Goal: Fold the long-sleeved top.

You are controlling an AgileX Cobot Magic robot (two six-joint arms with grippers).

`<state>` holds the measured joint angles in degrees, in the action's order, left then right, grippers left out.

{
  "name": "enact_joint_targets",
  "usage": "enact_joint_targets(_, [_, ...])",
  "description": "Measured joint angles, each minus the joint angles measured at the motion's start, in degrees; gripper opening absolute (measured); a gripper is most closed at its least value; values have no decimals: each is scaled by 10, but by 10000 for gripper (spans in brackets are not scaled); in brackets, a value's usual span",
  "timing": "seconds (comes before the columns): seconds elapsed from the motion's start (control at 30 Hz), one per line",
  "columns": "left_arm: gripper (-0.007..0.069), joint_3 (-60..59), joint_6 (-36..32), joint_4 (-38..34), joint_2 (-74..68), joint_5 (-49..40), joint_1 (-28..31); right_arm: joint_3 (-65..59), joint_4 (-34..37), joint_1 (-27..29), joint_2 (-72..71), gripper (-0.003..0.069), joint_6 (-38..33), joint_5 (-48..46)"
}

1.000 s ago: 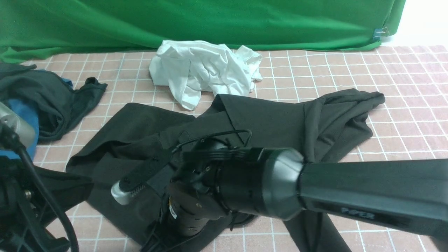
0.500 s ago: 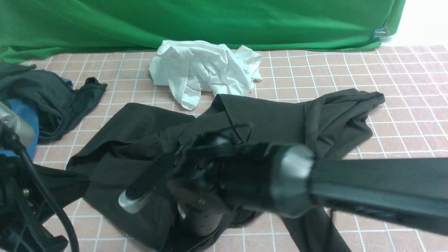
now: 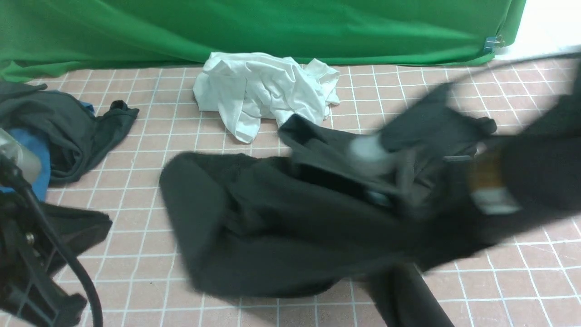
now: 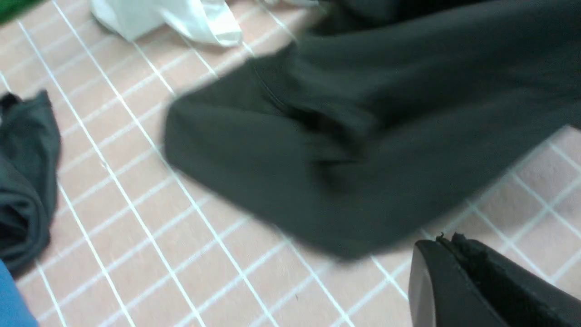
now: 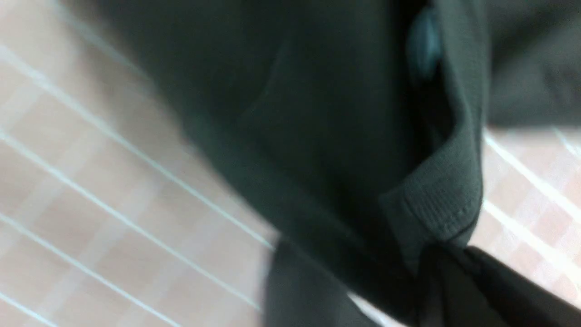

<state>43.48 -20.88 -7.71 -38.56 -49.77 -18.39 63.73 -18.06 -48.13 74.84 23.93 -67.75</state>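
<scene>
Green backdrop (image 3: pixel 272 27), pink grid (image 3: pixel 136 272), black top (image 3: pixel 272 227)

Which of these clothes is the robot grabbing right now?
The big black-brown long-sleeved top: the right gripper pinches its ribbed edge. The white garment, the greenish-grey garment and the blue shirt lie ungripped.
</scene>
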Motion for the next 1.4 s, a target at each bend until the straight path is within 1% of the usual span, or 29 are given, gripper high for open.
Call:
enact_joint_targets(0.03, [18,0,0,0,0,23,0,-40,-7,50,-54,34,5,-4])
enact_joint_targets(0.13, [18,0,-9,-16,-2,51,0,-92,-29,160,-130,34,6,-4])
enact_joint_targets(0.17, [18,0,-17,-25,-5,54,0,-100,-31,175,-142,34,3,-4])
enact_joint_targets(0.2, [18,0,-24,-31,-7,56,0,-109,-32,215,-159,34,0,-4])
enact_joint_targets(0.33, [18,0,-93,-111,-46,57,0,-132,-34,366,-184,34,-32,20])
enact_joint_targets(0.43, [18,0,-142,-164,-84,55,0,-138,-32,493,-176,34,-64,80])
enact_joint_targets(0.47, [18,0,-147,-171,-88,54,0,-138,-30,507,-174,34,-65,84])
enact_joint_targets(0.53, [18,-1,-167,-189,-108,53,0,-138,-15,575,-150,34,-73,129])
enact_joint_targets(0.6, [18,-3,-176,-197,-119,50,0,-138,15,613,-124,46,-74,160])
enact_joint_targets(0.67, [18,-4,-179,-198,-122,48,0,-138,31,622,-101,89,-80,172])
enact_joint_targets(0.7, [18,-4,-180,-198,-123,48,0,-138,35,623,-92,134,-85,176])
enact_joint_targets(0.73, [18,-4,-180,-198,-123,48,0,-138,39,623,-85,197,-88,177])
enact_joint_targets(0.77, [18,-4,-180,-198,-123,48,0,-138,45,623,-82,289,-88,176])
enact_joint_targets(0.8, [18,-4,-180,-198,-123,48,0,-138,50,623,-82,356,-90,172])
enact_joint_targets(0.83, [18,-4,-180,-198,-123,47,0,-138,57,621,-84,436,-93,167])
enact_joint_targets(0.87, [18,-4,-180,-198,-123,48,0,-137,63,614,-87,494,-97,162])
enact_joint_targets(0.9, [18,-4,-180,-198,-123,49,0,-137,72,603,-92,550,-102,156])
enact_joint_targets(0.93, [18,-4,-180,-198,-123,51,0,-136,87,585,-100,582,-110,153])
enact_joint_targets(1.0, [18,-4,-180,-197,-123,57,0,-136,129,535,-118,583,-144,153])
enact_joint_targets(1.03, [18,-4,-180,-194,-123,61,0,-138,158,498,-126,559,-173,153])
enact_joint_targets(1.13, [18,-4,-180,-184,-123,71,0,-161,254,361,-141,454,-276,158])
enact_joint_targets(1.17, [18,-4,-180,-179,-123,73,0,-176,276,303,-141,432,-301,164])
enact_joint_targets(1.2, [18,-4,-180,-178,-123,73,0,-180,279,279,-140,429,-305,169])
enact_joint_targets(1.23, [18,-4,-180,-177,-123,73,0,-206,292,207,-134,421,-324,189])
enact_joint_targets(1.27, [18,-4,-180,-176,-123,74,0,-225,293,135,-125,429,-332,217])
enact_joint_targets(1.3, [18,-4,-180,-175,-123,74,0,-247,280,68,-113,453,-334,246])
enact_joint_targets(1.33, [18,-4,-180,-175,-123,74,0,-262,256,16,-98,484,-330,283])
enact_joint_targets(1.37, [18,-4,-180,-175,-123,74,0,-267,250,7,-91,498,-327,288])
enact_joint_targets(1.4, [18,-4,-180,-175,-123,74,0,-278,198,-51,-63,551,-296,325])
